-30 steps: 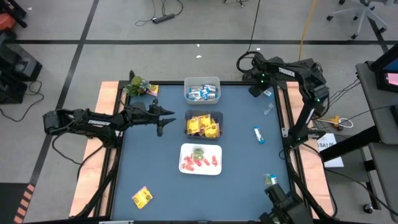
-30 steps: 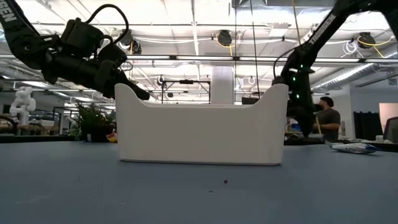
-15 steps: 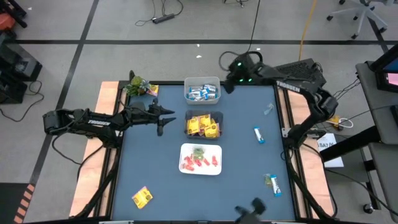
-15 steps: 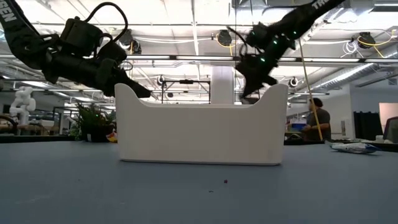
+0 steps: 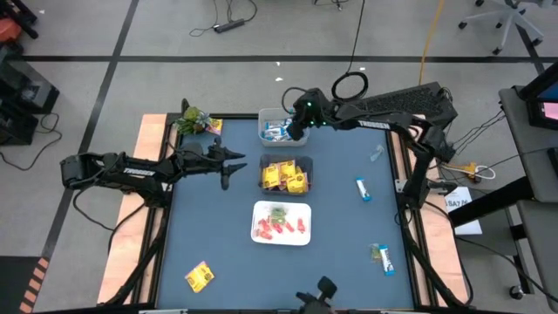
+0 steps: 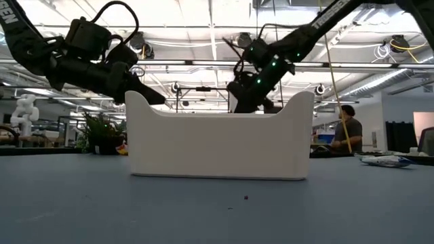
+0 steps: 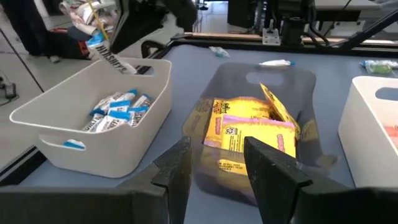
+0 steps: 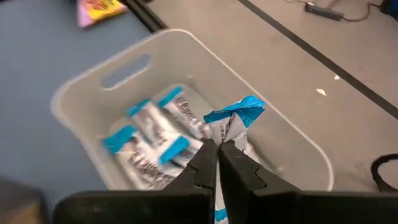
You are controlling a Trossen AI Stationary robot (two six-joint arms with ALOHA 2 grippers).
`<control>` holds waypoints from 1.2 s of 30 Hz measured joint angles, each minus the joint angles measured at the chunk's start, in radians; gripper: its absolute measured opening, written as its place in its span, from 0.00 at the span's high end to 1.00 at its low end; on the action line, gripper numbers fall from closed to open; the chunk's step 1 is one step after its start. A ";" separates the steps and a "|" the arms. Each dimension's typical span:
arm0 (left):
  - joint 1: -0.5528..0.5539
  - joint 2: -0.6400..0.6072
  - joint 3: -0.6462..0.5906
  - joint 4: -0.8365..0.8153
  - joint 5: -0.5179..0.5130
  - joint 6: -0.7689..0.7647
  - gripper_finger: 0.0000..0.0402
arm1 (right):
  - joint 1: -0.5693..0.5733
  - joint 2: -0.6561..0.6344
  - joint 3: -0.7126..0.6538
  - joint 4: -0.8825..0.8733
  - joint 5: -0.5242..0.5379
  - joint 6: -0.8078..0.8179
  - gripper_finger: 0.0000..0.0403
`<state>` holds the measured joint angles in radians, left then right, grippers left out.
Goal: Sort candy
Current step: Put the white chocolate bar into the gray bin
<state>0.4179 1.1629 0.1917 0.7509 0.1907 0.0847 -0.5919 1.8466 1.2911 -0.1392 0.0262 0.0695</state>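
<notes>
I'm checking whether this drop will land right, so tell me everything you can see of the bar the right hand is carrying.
The blue-and-white bar is a narrow wrapped sweet, silvery white with dark print and crimped blue ends. It is pinched between the shut fingers of the right hand, upper blue end sticking out past the fingertips. It hangs over the white bin, which holds similar bars, and touches only the fingers.

A grey floor (image 5: 105,35) crossed by dark lines is seen around the blue table (image 5: 218,253). A cable (image 5: 228,24) is laid on it beyond the far edge. White ceiling beams (image 6: 203,64) and long strip lamps (image 6: 244,41) are seen overhead.
</notes>
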 joint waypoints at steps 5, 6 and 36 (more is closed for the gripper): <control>-0.001 0.000 0.000 -0.004 -0.008 -0.050 0.62 | -0.017 0.078 0.048 -0.018 -0.001 -0.026 0.98; -0.001 0.000 0.000 -0.004 -0.011 -0.050 0.62 | -0.017 0.089 0.056 -0.032 -0.001 -0.028 0.98; 0.019 0.002 0.048 0.012 -0.056 0.001 0.99 | 0.044 -0.234 -0.241 -0.035 0.159 -0.084 1.00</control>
<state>0.4374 1.1652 0.2394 0.7629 0.1345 0.0860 -0.5475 1.6127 1.0502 -0.1742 0.1852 -0.0144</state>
